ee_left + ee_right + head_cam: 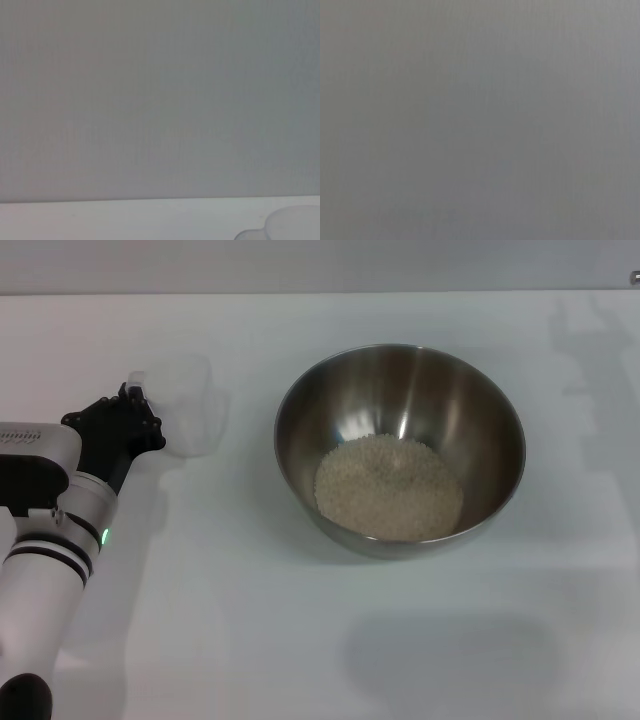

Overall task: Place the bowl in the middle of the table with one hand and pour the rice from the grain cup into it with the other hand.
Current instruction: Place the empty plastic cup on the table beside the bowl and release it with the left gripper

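Nearest us, the left arm's white forearm comes up from the lower left corner over the plain white matte bench, a green light glowing on its wrist. At its tip, the black left pincer sits right at the small clear, frosted plastic grain cup, which stands upright on the bench left of centre. Whether the pincer is apart or clamped on the cup's handle, I cannot tell from here. The cup looks empty. The left wrist view catches just an edge of the cup on the bench.

Further across, near the middle of the bench, sits the large round shiny stainless-steel bowl, well apart from the cup. Inside it lies the pale beige-white rice, a granular heap covering the bottom.

The right pincer is out of sight.
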Robot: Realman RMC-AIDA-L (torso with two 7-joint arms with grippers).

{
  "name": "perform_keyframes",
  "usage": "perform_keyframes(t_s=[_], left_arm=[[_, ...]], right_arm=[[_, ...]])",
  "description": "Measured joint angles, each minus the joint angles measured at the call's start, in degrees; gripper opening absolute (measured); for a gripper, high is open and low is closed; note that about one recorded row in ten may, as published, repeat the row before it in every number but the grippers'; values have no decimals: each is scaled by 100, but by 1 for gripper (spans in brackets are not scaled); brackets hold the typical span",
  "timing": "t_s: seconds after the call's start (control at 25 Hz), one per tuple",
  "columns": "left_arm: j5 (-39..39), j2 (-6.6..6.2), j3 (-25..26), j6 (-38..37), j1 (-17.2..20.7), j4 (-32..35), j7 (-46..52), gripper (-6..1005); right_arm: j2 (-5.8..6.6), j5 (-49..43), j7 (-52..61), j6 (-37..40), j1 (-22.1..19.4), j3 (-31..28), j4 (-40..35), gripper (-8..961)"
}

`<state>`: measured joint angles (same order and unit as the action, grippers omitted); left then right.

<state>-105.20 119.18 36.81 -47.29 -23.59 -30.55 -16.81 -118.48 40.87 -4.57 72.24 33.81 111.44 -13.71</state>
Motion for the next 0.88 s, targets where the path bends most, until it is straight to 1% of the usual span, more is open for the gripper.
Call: perform_keyframes(t_s=[0.6,0.68,0.8,0.84,0.88], left_arm=[[-12,-25,-32,23,-14,-12,21,153],[-14,-27,-33,24,2,-36,21,155],[-16,-46,0,26,134,-134,29,158],[-16,-46,0,26,134,-134,29,203],[-22,-52,-6,12,223,-188,60,248]], right_arm=[[14,0,0,0,12,0,15,532],[18,0,0,0,12,0,17,533],[31,0,0,0,12,0,18,534],[31,0,0,0,12,0,18,534],[37,0,0,0,12,0,18,534]])
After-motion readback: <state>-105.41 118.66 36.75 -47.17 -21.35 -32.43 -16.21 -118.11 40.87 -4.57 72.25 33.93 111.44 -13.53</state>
